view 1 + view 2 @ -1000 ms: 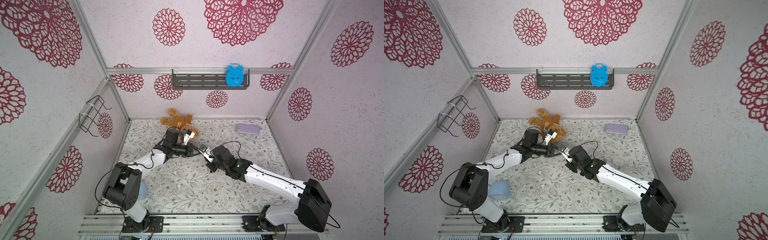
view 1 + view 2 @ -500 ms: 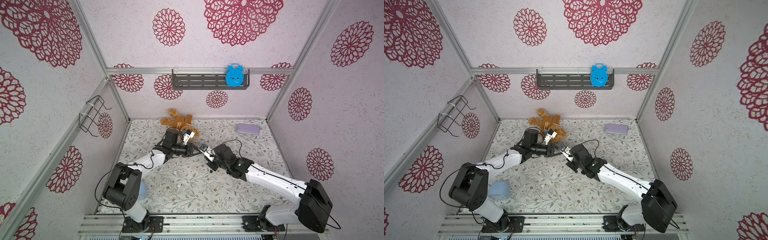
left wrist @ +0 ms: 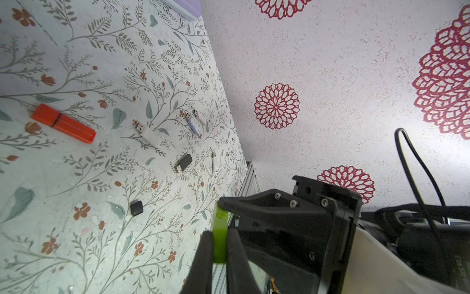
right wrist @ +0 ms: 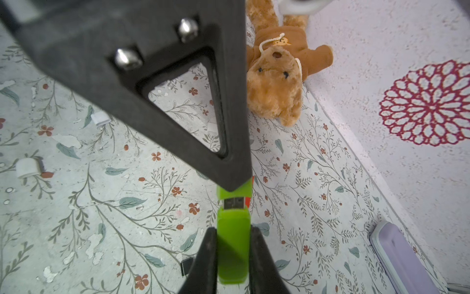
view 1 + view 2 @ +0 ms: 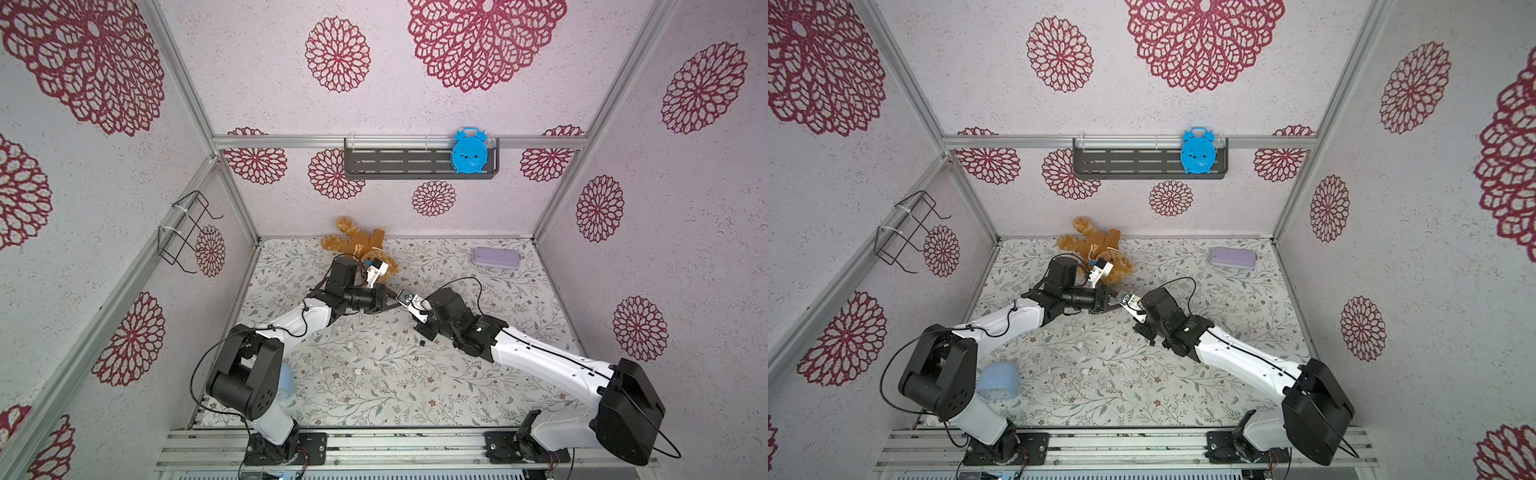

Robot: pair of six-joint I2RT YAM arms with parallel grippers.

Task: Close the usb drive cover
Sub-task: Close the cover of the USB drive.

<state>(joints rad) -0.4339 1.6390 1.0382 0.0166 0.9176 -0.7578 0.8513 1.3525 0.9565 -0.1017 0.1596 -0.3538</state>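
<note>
Between the two arms, raised above the floral-printed worktop [image 4: 122, 193], the right fingers [image 4: 209, 252] pinch the lime-green plastic usb drive [image 4: 232, 249] near its back end. Its silver metal plug [image 4: 234, 203] points away from these fingers, toward the left fingers [image 3: 203, 257]. The left fingers are pressed on the lime-green plastic cover [image 4: 241, 192], which sits directly past the tips of the right fingers, in one line with the drive. The cover is over the tip of the plug only. A short band of metal shows between cover and body, so the cover is not fully shut.

In the left wrist view the green piece stands thin between the two black fingertips, and the right fingers close on its far end. In both top views the two pairs of fingers meet tip to tip, but the drive is too small to make out there.

Beyond the left fingers a brown plush teddy bear [image 4: 277, 84] lies by the back wall. Down on the worktop, lower than both pairs of fingers, lie an orange capped usb stick [image 3: 63, 123], a white uncapped stick [image 3: 148, 133] and a small black cap [image 3: 136, 208], all apart from each other.
</note>
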